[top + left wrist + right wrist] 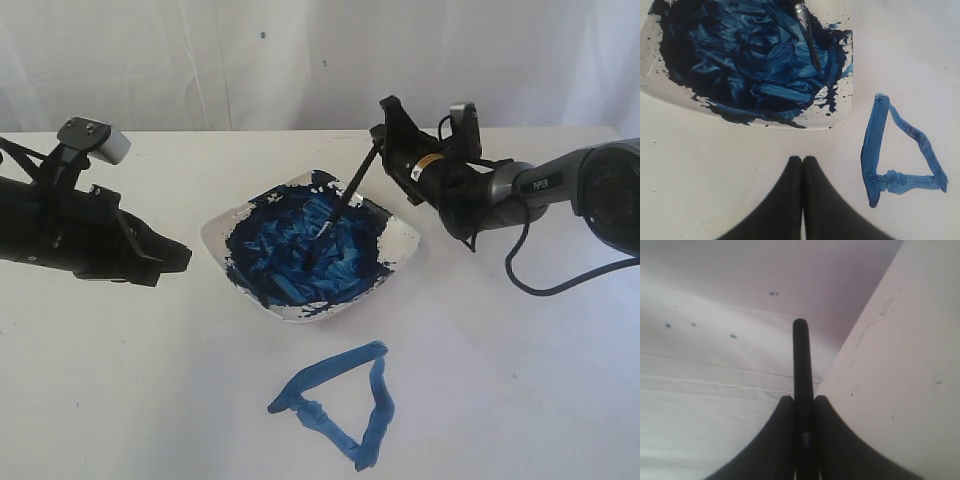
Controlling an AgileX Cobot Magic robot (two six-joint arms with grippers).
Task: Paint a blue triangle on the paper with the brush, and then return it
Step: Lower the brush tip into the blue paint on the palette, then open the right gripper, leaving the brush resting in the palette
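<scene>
Exterior view, nearest first: the blue triangle lies painted on the paper, a closed outline of thick, uneven strokes with one corner blobbed. The paper lies flat on the white table. Just beyond the triangle, apart from it, sits a white square dish smeared nearly all over with dark and bright blue paint.

The brush stands tilted, with its tip down in the dish's paint and its handle rising toward the right. The right gripper is clamped on the top of that handle; the right wrist view shows the black shaft pinched between the two fingers and sticking out past them.

The left gripper hangs well above the table, beside the dish's left edge. In the left wrist view its jaws are pressed together with nothing between them.

A small yellow sticker sits on the right wrist, and white lettering marks the grey housing behind it; both are too small to read. Farthest back hangs a creased white cloth backdrop, flecked with a few blue specks.
</scene>
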